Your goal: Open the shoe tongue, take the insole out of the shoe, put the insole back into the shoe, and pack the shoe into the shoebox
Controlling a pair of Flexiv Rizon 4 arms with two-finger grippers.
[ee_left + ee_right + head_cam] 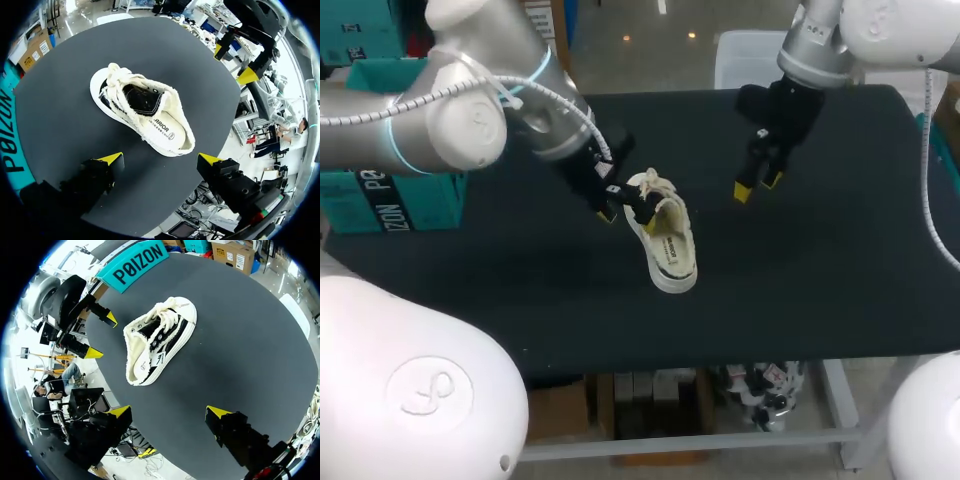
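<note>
Left to right across the black table (820,290): a teal box (140,262) stands at the table's edge beyond the shoe's toe; the left arm (470,110) comes in from that side, and the left gripper (623,207) hangs just beside the lace end of the shoe (665,235), its yellow-tipped fingers spread wide and grasping nothing; from its own wrist camera the shoe lies ahead of the gripper (161,160), clear of both fingertips. The shoe, cream-white with black markings along its side, rests near the middle of the table, opening upward, heel toward the front edge and toe toward the left gripper; the laces (117,77) sit loosely bunched over the toe end; the insole (165,132) lies inside the shoe, its pale printed surface showing through the opening. On the other side of the shoe, well apart from it, the right gripper (758,185) hangs above bare tabletop, pointing down, fingers parted and empty; seen from the right wrist, the shoe lies ahead of the open gripper (168,412), with the left gripper just past the shoe's heel.
</note>
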